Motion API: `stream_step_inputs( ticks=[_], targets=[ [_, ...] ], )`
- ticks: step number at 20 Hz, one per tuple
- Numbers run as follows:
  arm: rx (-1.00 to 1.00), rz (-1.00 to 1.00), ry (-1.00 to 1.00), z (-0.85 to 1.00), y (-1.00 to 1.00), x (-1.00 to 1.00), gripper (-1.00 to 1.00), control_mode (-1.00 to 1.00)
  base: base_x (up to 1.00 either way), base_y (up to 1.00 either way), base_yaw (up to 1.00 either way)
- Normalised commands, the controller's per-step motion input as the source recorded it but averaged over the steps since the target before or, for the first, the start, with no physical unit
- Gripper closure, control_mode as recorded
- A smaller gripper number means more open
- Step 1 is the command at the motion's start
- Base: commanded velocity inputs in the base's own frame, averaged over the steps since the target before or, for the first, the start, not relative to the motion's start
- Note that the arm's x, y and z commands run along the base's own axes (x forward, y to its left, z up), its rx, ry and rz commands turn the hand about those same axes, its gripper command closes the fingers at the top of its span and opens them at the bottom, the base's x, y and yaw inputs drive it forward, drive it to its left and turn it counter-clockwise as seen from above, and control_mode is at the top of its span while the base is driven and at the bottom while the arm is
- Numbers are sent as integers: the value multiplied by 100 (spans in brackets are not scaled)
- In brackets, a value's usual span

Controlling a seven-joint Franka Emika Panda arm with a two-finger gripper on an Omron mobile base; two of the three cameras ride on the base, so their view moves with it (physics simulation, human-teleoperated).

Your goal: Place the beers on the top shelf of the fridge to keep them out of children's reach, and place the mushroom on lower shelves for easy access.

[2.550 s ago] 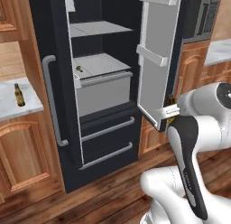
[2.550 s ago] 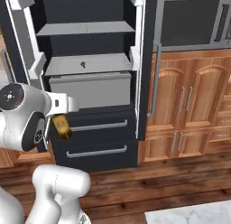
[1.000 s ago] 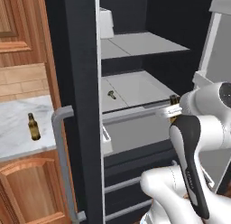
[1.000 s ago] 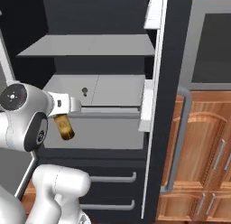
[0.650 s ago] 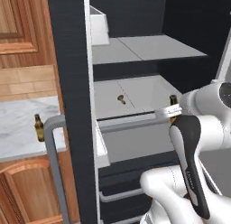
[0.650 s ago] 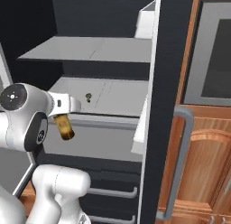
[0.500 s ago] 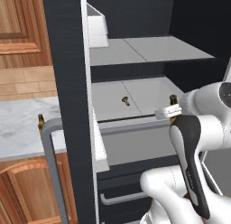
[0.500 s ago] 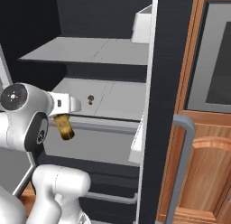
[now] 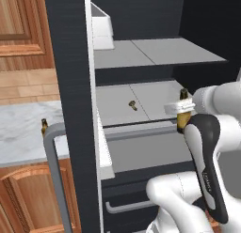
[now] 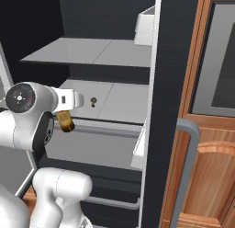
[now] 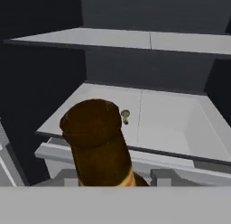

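An amber-brown beer (image 11: pixel 101 146) is apparently held clamped in the end effector (image 10: pixel 64 113), tilted, base towards the fridge (image 10: pixel 167 61)

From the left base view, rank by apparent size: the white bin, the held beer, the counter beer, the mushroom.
1. White bin.
2. Held beer, partly hidden by the arm.
3. Counter beer, only its neck showing behind the door handle; farther off, so unsure against the held one.
4. Mushroom.

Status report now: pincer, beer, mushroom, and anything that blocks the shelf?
Pincer shut on beer, in front of open fridge. Mushroom on lower shelf. Second beer on counter. Top shelf unobstructed.
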Motion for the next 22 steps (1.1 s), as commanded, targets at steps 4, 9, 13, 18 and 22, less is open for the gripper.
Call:
stream_step_inputs(
  ticks=[4, 9, 13, 18, 22],
  targets=[
    [2, -13, -17, 71, 18, 15, 100, -100, 0, 0, 0],
    [7, -11, -29, 66, 11, 10, 100, -100, 0, 0, 0],
    [10, -9, -24, 65, 0, 24, 100, -100, 0, 0, 0],
    [6, -7, -7, 71, -19, 39, 100, -100, 0, 0, 0],
    [6, -1, 0, 65, -32, 39, 100, -100, 0, 0, 0]
  ],
)
